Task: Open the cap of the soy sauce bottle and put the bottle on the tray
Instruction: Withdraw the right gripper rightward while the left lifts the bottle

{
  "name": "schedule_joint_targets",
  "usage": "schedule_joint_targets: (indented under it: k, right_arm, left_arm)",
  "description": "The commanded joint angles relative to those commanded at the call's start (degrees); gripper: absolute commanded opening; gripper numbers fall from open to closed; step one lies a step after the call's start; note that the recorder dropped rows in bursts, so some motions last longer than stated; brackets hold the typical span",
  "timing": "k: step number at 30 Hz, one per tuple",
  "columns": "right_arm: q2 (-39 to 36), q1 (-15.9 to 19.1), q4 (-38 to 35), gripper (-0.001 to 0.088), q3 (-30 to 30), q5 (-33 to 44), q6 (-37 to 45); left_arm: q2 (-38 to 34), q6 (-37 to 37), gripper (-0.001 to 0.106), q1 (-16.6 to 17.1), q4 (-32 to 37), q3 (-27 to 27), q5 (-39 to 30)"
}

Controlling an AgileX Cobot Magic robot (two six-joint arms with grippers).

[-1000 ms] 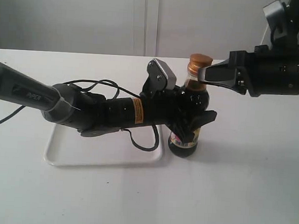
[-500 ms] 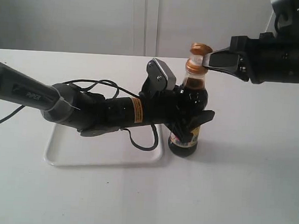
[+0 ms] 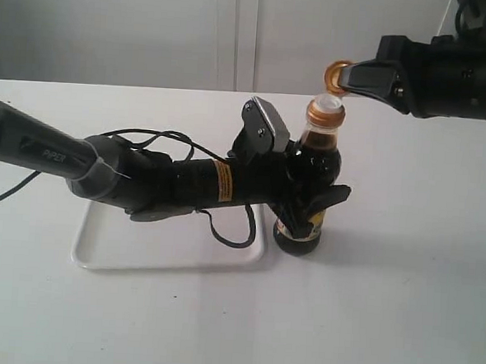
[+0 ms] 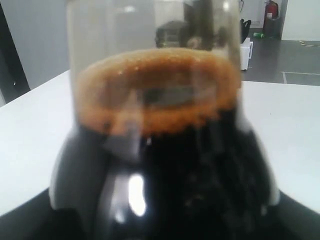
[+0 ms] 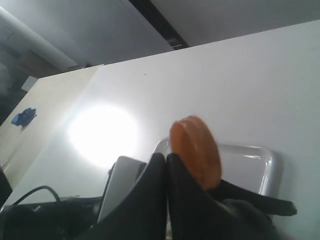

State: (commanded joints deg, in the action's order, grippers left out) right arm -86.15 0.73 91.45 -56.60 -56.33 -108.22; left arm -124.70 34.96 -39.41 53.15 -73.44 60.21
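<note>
Cap (image 3: 337, 74) tipped well up off the neck now, standing on edge above the collar, and it is pushed up from outside by the right gripper (image 3: 348, 79), whose fingers are pressed together on nothing. In the right wrist view the orange disc is seen as a tilted oval against the closed black fingertips (image 5: 161, 186). Bottle (image 3: 311, 182) is held upright on the table (image 3: 400, 307), clamped around its labelled body by the left gripper (image 3: 314, 209); dark sauce with a foamy ring is shown in front of the table and room in the left wrist view. So the opening looks largely done, though whether the lid is fully swung back cannot be judged. Tray (image 3: 98, 251) sits just beside the bottle, under the left arm, and nothing has been set on it. Left to do, by this reading: the right gripper moved away from the lid, the bottle carried over and put down on the tray.
</note>
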Motion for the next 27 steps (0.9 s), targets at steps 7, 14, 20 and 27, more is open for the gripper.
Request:
schedule_joint_targets:
  k: [7,14,20,27]
  right_arm:
    - [6.7,0.0,8.5,0.0000,0.8,-1.7,0.6]
    - [10.3,0.0,8.5,0.0000,5.4,-13.6,28.7]
    - [10.5,0.0,8.5,0.0000,9.7,-5.0,29.6]
    - [14.3,0.0,8.5,0.0000,13.5,14.9,27.0]
  left_arm:
    - [0.6,2.8,0.000,0.0,-1.7,0.0,-0.3]
    - [5.0,2.8,0.000,0.0,-1.7,0.0,-5.5]
    - [7.6,3.9,0.000,0.1,-1.3,0.0,-5.9]
    - [10.5,4.1,0.000,0.1,-0.2,0.0,-6.1]
